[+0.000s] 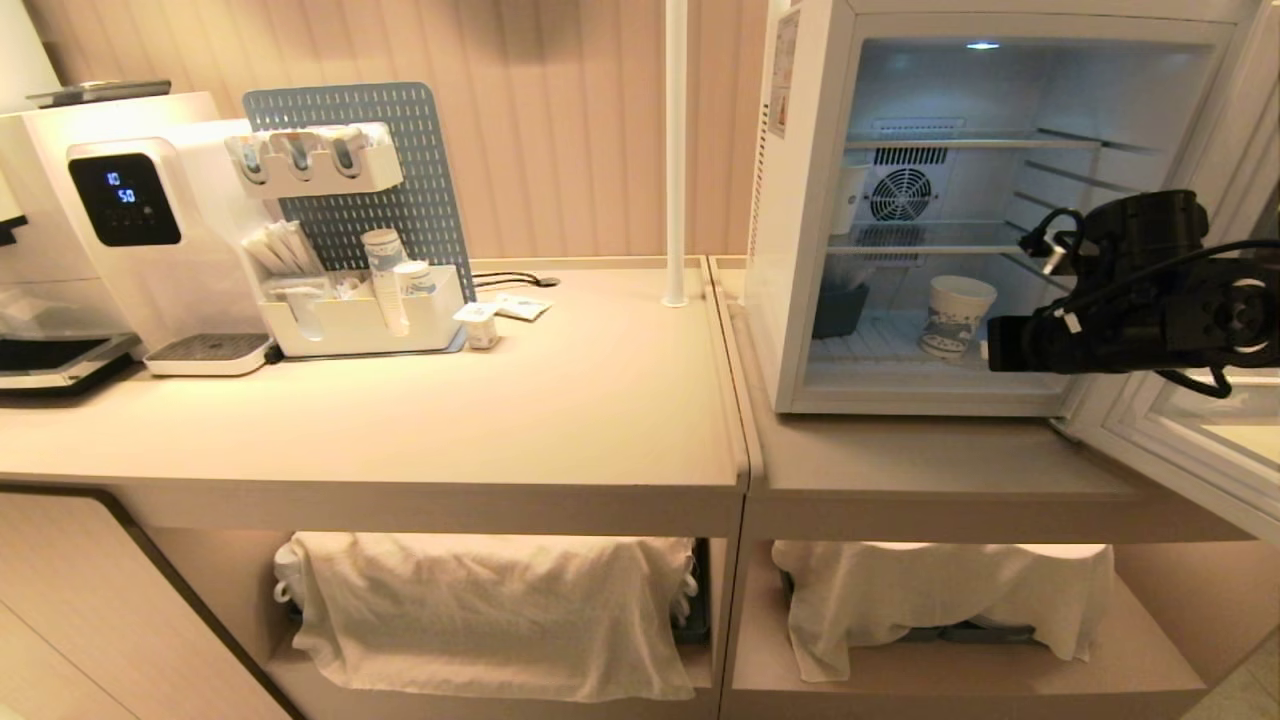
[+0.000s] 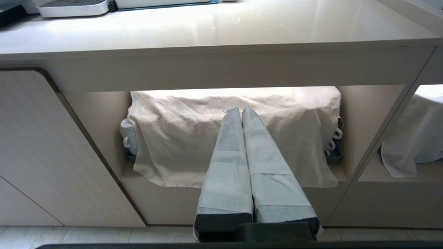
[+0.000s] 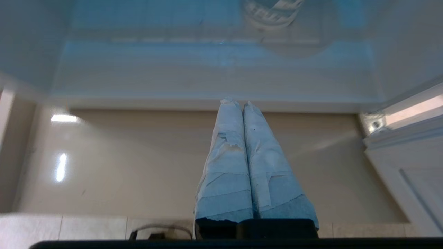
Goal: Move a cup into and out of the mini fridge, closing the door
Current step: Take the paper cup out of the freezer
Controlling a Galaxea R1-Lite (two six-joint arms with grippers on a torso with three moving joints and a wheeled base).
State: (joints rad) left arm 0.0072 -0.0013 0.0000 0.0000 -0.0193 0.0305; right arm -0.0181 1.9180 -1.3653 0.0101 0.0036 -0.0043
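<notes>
**A:** Where is the cup?

**B:** The cup [image 1: 955,316] stands upright on the floor of the fridge [image 1: 800,250], at about three o'clock in the head view. The door [image 1: 1190,440] hangs wide open at four o'clock.

**A:** And the claws?

**B:** The right claw [image 3: 238,102] is pressed shut and holds nothing, hovering over the counter [image 1: 950,470] just outside the fridge opening, with the cup at its twelve o'clock. The left claw [image 2: 241,110] is also shut and empty, parked low before a cloth [image 2: 180,138].

**A:** How far along?

**B:** The cup appears placed inside. Closing the door and taking the cup out seem left to do.
</notes>
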